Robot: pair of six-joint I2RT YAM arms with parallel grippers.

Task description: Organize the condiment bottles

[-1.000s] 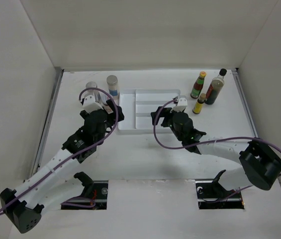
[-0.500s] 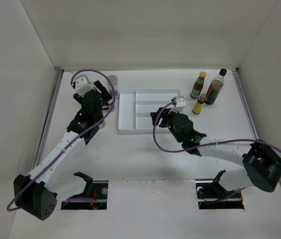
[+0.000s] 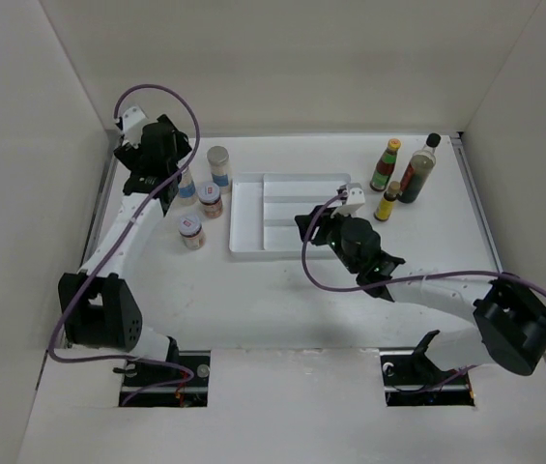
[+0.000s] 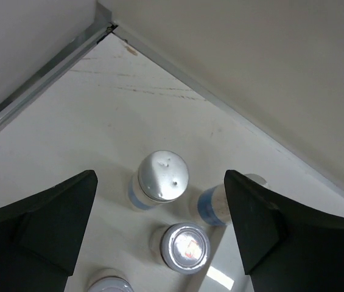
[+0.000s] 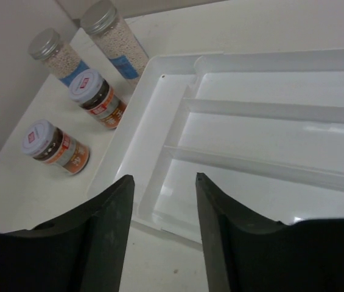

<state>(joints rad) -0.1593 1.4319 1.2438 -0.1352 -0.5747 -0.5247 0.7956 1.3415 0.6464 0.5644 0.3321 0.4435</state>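
Observation:
Four grey-lidded jars stand left of the tray: two tall blue-labelled ones (image 3: 218,166) (image 3: 186,188) and two short red-labelled ones (image 3: 210,200) (image 3: 191,232). My left gripper (image 3: 164,176) hangs open high above them near the far left corner. In its wrist view, the left gripper (image 4: 159,175) holds nothing, with the jar lids (image 4: 159,176) (image 4: 187,246) far below. My right gripper (image 3: 307,228) (image 5: 162,177) is open and empty over the white divided tray (image 5: 159,103). At the far right stand a red yellow-capped bottle (image 3: 386,164), a tall dark bottle (image 3: 419,166) and a tiny yellow bottle (image 3: 387,201).
The white divided tray (image 3: 245,208) lies mid-table between both bottle groups. White walls enclose the table, with a metal rail (image 4: 44,76) along the left edge. The left arm's purple cable (image 3: 181,116) loops above the jars.
My left arm has swung up and back towards the far left corner, uncovering the two short jars. The right arm has barely moved.

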